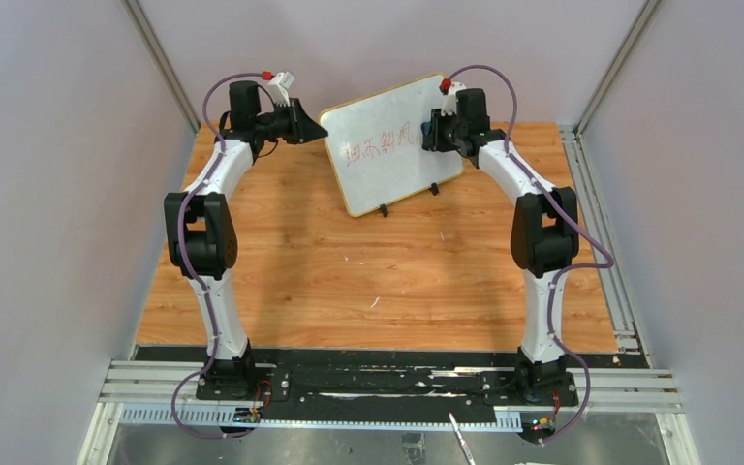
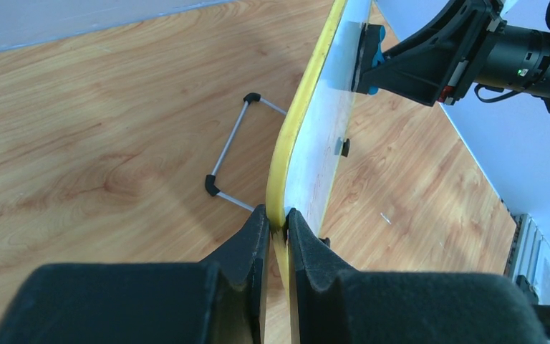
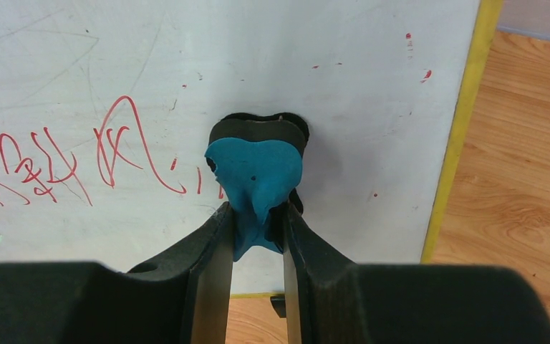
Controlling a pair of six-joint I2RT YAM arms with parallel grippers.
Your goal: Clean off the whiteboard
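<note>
The whiteboard (image 1: 387, 145) stands tilted on two black feet at the back middle of the table, with red handwritten marks (image 1: 378, 147) across its middle. My left gripper (image 1: 312, 126) is shut on the board's left yellow edge (image 2: 286, 172), seen edge-on in the left wrist view. My right gripper (image 1: 433, 131) is shut on a blue eraser (image 3: 256, 175) and presses its black felt side against the board face (image 3: 315, 64), just right of the red marks (image 3: 64, 154). The eraser also shows in the left wrist view (image 2: 372, 54).
A wire stand (image 2: 229, 147) sticks out behind the board. The wooden table (image 1: 378, 281) spreads in front of the board. Grey walls close in on the left, back and right. Rails (image 1: 601, 194) run along the table's right edge.
</note>
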